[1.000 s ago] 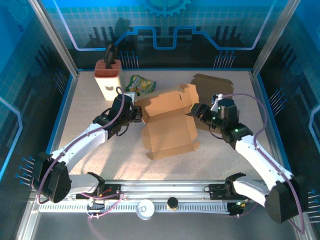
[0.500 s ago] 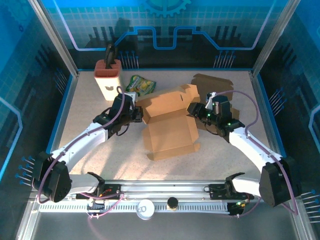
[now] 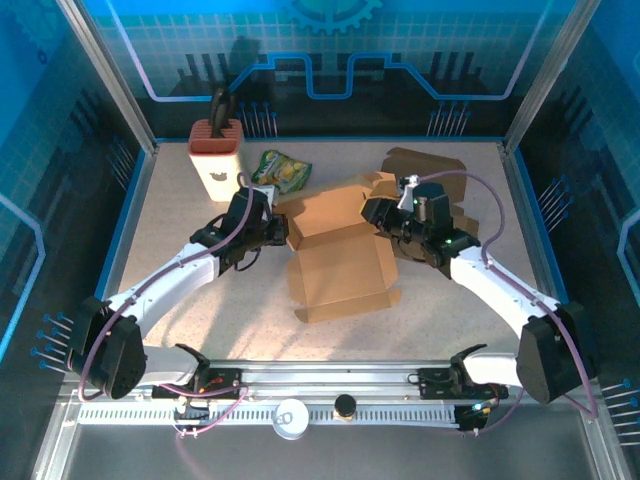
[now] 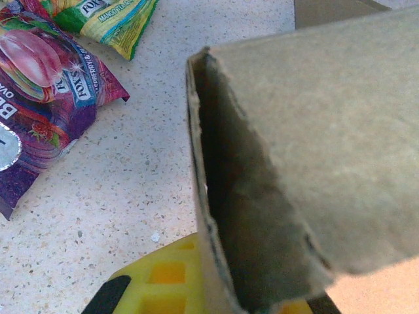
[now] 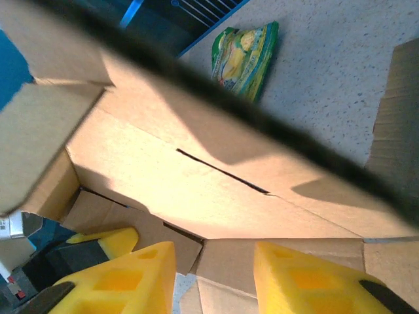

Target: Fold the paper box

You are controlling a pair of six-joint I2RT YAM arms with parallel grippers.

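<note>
Right tool (image 3: 372, 210), parted, has reached the half-open paper box (image 3: 340, 265); left tool (image 3: 278, 232) clamps its flap (image 4: 314, 131).

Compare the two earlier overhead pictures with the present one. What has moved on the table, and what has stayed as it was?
The right gripper has swung left and away from the arm bases, up to the right side of the box. Its jaws stand apart and nothing has been gripped yet. The left gripper stays clamped on the box's left wall. The box base and the snack packet lie where they were.
</note>
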